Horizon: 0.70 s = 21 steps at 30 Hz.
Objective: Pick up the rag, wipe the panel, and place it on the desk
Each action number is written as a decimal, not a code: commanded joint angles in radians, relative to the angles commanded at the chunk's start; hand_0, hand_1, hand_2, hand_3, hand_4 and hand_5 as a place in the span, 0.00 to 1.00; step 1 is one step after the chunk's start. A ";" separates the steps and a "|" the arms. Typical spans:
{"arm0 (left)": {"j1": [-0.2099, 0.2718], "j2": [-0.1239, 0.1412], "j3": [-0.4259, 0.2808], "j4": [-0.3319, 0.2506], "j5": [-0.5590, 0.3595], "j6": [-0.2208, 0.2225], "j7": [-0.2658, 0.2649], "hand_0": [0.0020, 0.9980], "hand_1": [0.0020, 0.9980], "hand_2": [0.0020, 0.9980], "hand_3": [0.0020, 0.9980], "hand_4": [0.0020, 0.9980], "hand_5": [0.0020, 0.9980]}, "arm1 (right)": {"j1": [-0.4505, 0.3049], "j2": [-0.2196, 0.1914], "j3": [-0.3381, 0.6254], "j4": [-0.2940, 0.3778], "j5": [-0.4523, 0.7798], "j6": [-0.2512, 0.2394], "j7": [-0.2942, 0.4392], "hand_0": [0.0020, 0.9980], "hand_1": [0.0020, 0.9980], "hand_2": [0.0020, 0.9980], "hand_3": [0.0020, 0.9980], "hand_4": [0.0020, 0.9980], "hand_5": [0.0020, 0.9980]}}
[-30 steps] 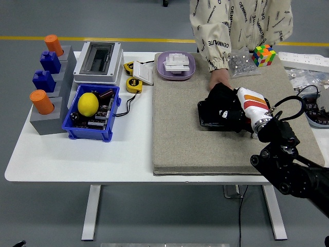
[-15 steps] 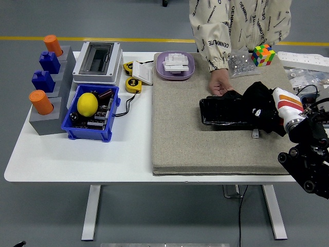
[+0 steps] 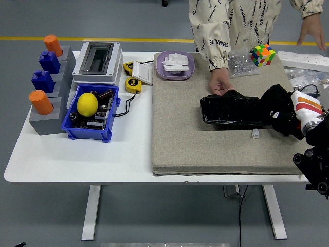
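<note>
A black glossy panel [image 3: 231,109] lies on the beige mat [image 3: 205,146] at the table's right. My right hand [image 3: 281,116], white with orange stripes, is shut on a black rag [image 3: 275,102] and presses it on the panel's right end. A person's hand [image 3: 220,85] rests at the panel's far left corner, touching it. The bunched rag hides the panel's right edge. My left arm does not show.
A small white piece [image 3: 255,133] lies on the mat just in front of the panel. Behind are a purple tray [image 3: 176,66], a Rubik's cube [image 3: 262,54] and a clear bag [image 3: 240,64]. At left stand a blue bin [image 3: 91,114] holding a lemon, and a grey box [image 3: 97,62].
My right hand has slid the rag rightwards along the panel, from its left part to its right end. The person's other hand now shows at the top right.
</note>
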 joint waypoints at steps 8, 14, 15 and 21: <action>-0.001 -0.001 0.000 -0.001 -0.001 0.000 0.000 0.61 0.64 0.65 0.56 0.63 0.44 | -0.001 0.006 -0.006 -0.002 0.002 0.000 0.001 0.32 0.44 0.49 0.51 0.87 0.26; 0.001 -0.001 0.000 0.000 -0.001 0.000 0.000 0.61 0.64 0.65 0.56 0.63 0.44 | 0.004 0.020 -0.013 0.000 0.003 -0.002 0.001 0.32 0.44 0.49 0.51 0.87 0.26; 0.000 -0.001 0.000 0.000 -0.001 0.000 0.000 0.61 0.64 0.65 0.56 0.63 0.44 | 0.005 0.023 -0.013 0.001 0.003 -0.002 0.001 0.32 0.44 0.49 0.51 0.87 0.26; 0.001 -0.001 0.001 0.000 -0.002 0.000 0.001 0.61 0.64 0.65 0.56 0.63 0.44 | 0.014 0.048 -0.022 0.008 0.004 -0.005 0.002 0.32 0.44 0.49 0.51 0.87 0.26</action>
